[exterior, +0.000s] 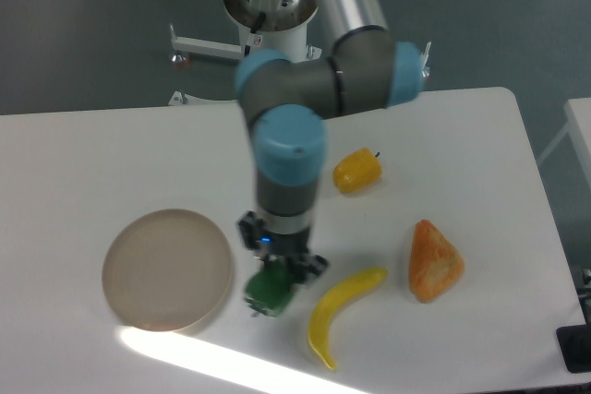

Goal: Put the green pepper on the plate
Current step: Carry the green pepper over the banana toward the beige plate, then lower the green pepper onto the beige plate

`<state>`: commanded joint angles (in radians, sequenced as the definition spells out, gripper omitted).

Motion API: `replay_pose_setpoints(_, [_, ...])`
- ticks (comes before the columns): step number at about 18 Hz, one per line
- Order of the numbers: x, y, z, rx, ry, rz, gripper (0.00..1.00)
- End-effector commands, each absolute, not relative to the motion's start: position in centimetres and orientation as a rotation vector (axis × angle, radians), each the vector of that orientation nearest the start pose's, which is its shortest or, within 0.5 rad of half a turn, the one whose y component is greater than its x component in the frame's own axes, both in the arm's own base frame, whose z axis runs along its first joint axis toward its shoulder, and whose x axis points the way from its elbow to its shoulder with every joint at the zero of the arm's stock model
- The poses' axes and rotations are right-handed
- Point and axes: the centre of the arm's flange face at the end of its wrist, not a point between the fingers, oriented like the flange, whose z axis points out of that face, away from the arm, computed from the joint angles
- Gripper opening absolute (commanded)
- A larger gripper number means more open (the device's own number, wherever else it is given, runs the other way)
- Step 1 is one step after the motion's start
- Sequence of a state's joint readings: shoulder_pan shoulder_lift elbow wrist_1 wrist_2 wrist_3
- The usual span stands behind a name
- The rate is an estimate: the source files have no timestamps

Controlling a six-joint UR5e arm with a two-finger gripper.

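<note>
Fingers (274, 276) clamped on green pepper (270, 292) – it hangs just below, beside plate (166, 268) rim

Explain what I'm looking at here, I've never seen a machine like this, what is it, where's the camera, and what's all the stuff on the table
This is a robot arm, grey tubes with light-blue joints, bolted to a post behind a white table. A single fixed camera looks down at the table from the front. At the arm's end is its tool, two small fingers closed around a small glossy dark-green bell pepper, held just right of a flat round beige plate. The pepper is not touching the table. Lying on the table are a yellow-orange pepper, a curved yellow banana and an orange wedge-shaped piece of fruit. The plate has nothing on it yet.
</note>
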<state>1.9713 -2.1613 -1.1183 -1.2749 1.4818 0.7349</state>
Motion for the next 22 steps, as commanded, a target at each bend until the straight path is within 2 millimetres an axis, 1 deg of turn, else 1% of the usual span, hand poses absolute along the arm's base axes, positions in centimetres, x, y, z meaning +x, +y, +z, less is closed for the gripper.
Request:
replay_pose_setpoints(1, [-14.8, 74.0, 37.7, -2.901, 0.513, 0.023, 0.34])
replay_pose_setpoints(2, [-13.7, 74.4, 37.0, -2.88, 0.528, 0.016, 0.34])
replay_pose_setpoints(6, [-10.1, 74.2, 33.9, -2.802, 0.597, 0.014, 0.34])
replay_pose_setpoints(7, [-9.9, 74.1, 33.5, -2.786, 0.602, 0.023, 0.34])
replay_pose_setpoints(9, [-8.3, 74.0, 33.0, -2.786, 0.633, 0.009, 0.34])
replay_pose_setpoints(11, [-7.6, 73.4, 32.9, -2.781, 0.659, 0.009, 0.34])
replay_pose_setpoints(12, [-7.3, 73.1, 32.4, -2.785, 0.683, 0.003, 0.34])
replay_pose_setpoints(15, [-6.4, 71.1, 31.8, -2.775, 0.821, -0.001, 0.34])
replay_pose_setpoints(17, [-6.2, 70.2, 30.8, -2.782, 0.845, -0.012, 0.34])
replay_pose_setpoints(20, [-6.2, 70.1, 29.9, -2.77, 0.852, -0.001, 0.34])
replay_pose_setpoints(22, [-5.8, 70.5, 29.7, -2.751, 0.849, 0.015, 0.34])
